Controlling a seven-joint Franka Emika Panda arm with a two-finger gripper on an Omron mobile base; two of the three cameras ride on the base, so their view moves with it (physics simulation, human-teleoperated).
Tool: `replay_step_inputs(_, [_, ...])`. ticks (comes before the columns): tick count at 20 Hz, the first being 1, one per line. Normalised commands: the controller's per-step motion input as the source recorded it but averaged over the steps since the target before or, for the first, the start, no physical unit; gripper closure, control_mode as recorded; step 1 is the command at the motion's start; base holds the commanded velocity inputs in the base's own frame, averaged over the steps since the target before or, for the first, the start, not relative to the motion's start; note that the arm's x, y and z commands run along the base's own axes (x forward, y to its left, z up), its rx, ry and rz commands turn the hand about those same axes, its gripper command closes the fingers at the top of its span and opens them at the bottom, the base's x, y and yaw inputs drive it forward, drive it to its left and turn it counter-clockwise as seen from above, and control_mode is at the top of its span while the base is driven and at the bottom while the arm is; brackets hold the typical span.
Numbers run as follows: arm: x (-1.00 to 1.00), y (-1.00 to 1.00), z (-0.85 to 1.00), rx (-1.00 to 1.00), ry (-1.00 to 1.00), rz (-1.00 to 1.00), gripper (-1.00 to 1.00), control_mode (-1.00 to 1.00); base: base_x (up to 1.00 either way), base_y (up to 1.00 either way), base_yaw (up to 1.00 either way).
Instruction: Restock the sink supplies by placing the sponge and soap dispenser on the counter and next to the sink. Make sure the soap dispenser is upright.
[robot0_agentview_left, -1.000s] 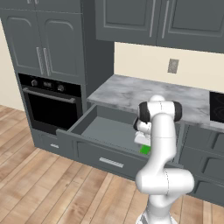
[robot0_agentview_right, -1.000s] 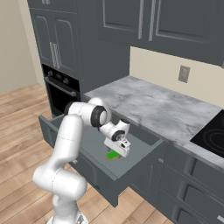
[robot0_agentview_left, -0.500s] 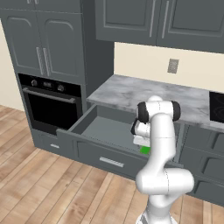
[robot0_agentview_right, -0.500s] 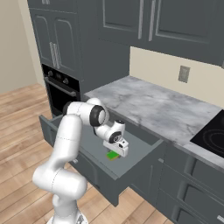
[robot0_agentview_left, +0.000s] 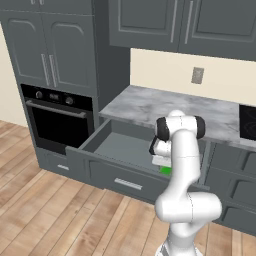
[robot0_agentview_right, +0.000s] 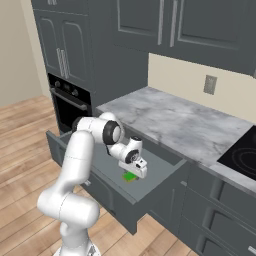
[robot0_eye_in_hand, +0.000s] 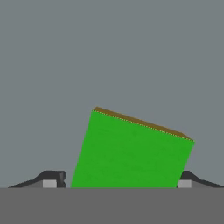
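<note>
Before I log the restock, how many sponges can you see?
1. The sponge lies flat on the floor of the open drawer, between the fingers, under the hand. More may be hidden behind the arm.

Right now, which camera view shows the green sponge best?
The hand view: the sponge lies large between the claw tips. In both base views it is a small green patch in the open drawer, partly hidden by the hand.
</note>
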Motion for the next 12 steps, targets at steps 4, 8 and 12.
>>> replay_step_inputs(4, [-0.03, 0.22, -0.18, 0.00, 0.00, 0.00, 1.00, -1.00, 0.00, 0.00, 0.00])
replay_step_inputs(8, [0.00, 0.30, 0.01, 0.00, 0.00, 0.00, 1.00, -1.00, 0.00, 0.00, 0.00])
replay_step_inputs(12, [0.00, 0.38, 0.18, 0.00, 0.00, -0.01, 1.00, -1.00, 0.00, 0.00, 0.00])
